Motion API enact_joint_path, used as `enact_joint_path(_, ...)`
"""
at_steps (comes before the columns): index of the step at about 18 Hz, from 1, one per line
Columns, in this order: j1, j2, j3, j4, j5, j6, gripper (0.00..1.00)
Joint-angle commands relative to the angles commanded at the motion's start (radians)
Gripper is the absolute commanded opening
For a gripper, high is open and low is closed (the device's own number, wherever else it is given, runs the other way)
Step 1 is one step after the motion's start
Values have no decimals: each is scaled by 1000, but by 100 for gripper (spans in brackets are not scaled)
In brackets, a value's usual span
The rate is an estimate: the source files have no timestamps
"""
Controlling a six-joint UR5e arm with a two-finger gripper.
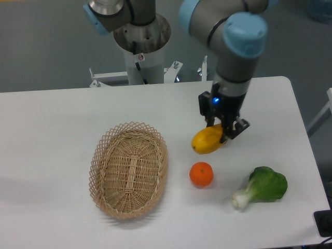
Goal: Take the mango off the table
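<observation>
Mango held above the white desk

The yellow-orange mango (208, 141) hangs tilted, tapered end low and leftward, its upper right end clamped in the end effector (226, 130) over the desk (57, 124).

Robotics lab; pedestal-mounted arm (228, 31) behind white table (52, 135); grey floor (46, 41)

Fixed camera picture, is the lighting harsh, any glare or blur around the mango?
In the fixed camera view: soft, even lighting, faint shadows on the table; the mango in the gripper looks sharp, with no strong glare; the orange shows a small highlight.
</observation>
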Motion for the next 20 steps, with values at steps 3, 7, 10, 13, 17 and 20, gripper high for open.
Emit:
enact_joint_path(3, 14, -8, 19, -2, -5, 12, 38)
enact_joint_path(7, 44, -6, 22, -9, -5, 49, 38)
enact_joint_path(10, 54, -8, 25, -9, -3, 52, 38)
enact_joint_path(13, 68, -9, 25, -9, -3, 77, 38)
enact_joint_path(17, 72, -11, 25, -9, 1, 92, 38)
enact_joint_path(20, 72, -11, 22, -9, 1, 92, 38)
